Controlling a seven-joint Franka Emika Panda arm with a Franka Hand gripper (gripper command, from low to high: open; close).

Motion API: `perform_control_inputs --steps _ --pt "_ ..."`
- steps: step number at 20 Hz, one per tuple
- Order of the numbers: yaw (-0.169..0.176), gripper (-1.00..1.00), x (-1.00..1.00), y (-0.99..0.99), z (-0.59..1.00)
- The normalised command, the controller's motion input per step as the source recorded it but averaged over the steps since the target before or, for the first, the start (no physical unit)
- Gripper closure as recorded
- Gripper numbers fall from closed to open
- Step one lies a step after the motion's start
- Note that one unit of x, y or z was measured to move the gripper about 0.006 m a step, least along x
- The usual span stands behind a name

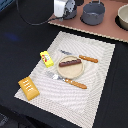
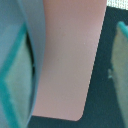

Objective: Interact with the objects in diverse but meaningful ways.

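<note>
Sprawling under everything is the dark bench [image 1: 15, 45], then the pale placemat [image 1: 100, 80], then the pink board [image 1: 107, 27] at the back carrying the grey pan [image 1: 93, 12]. My jaws hang there beside the pan, parted wide around nothing, teal-edged pads [image 2: 12, 95] over pink. Down on the mat: round plate [image 1: 70, 68] bearing the sausage [image 1: 70, 62], bread loaf [image 1: 28, 87] near one corner, yellow packet [image 1: 46, 58] just beside the plate.

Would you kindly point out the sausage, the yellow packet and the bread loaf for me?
sausage [image 1: 70, 62]: exterior view, middle of its length, on the plate.
yellow packet [image 1: 47, 59]: exterior view, centre of its printed face.
bread loaf [image 1: 29, 88]: exterior view, middle of its scored top.
</note>
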Motion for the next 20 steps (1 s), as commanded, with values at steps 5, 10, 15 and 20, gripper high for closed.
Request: perform_control_inputs --steps 5,10,15,20 --pt "0.000 1.00 -0.16 0.19 -0.30" --pt "0.000 1.00 -0.18 0.25 -0.23" --pt "0.000 1.00 -0.11 0.49 0.05" --pt "0.000 1.00 -0.23 0.35 0.55"
